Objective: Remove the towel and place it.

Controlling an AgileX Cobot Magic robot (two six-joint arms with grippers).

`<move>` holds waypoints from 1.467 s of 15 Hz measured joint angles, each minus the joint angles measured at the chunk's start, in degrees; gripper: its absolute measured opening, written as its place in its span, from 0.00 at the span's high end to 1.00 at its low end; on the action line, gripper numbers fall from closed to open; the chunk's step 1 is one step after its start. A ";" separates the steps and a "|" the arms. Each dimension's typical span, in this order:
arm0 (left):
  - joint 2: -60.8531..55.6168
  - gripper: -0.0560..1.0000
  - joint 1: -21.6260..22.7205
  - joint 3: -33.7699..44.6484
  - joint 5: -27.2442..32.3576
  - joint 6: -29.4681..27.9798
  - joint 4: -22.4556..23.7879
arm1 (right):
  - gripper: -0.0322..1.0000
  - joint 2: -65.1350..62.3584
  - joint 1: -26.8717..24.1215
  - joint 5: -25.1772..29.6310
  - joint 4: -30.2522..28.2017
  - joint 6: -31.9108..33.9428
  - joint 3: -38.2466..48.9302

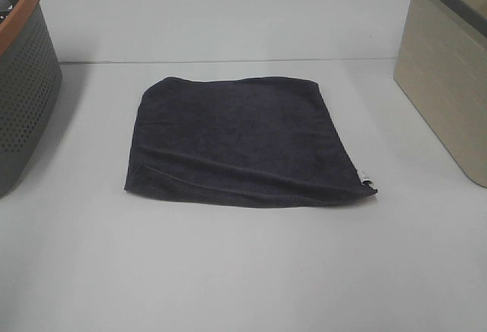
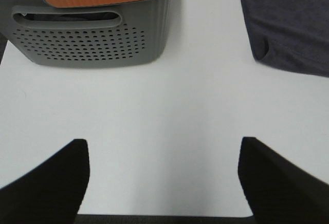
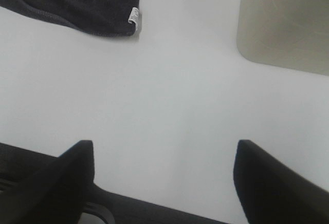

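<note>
The dark charcoal-navy towel (image 1: 240, 143) lies flat in the middle of the white table, with a small white tag (image 1: 365, 179) at its front right corner. The arms are out of the exterior high view. In the left wrist view my left gripper (image 2: 163, 178) is open and empty over bare table, with a towel corner (image 2: 290, 21) some way off. In the right wrist view my right gripper (image 3: 164, 178) is open and empty, apart from the towel's tagged corner (image 3: 133, 15).
A grey perforated basket with an orange rim (image 1: 19, 81) stands at the left edge and also shows in the left wrist view (image 2: 92, 29). A beige bin (image 1: 449, 65) stands at the right and shows in the right wrist view (image 3: 285, 23).
</note>
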 joint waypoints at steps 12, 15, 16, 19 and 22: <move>-22.46 0.24 0.00 8.71 -3.61 0.17 0.00 | 0.28 -33.06 0.00 -1.32 8.31 -7.10 10.66; -25.04 0.24 0.00 8.94 -3.44 0.17 1.15 | 0.30 -38.85 0.00 0.29 10.14 -9.63 11.40; -25.10 0.24 0.00 9.68 -2.92 0.17 1.43 | 0.30 -39.13 0.00 0.29 10.60 -9.85 11.40; -25.10 0.24 0.00 9.97 -2.69 0.34 1.55 | 0.31 -39.13 0.00 0.29 10.94 -9.91 11.40; -25.10 0.24 0.00 9.97 -2.69 0.34 1.60 | 0.31 -39.13 0.00 0.29 11.00 -9.91 11.40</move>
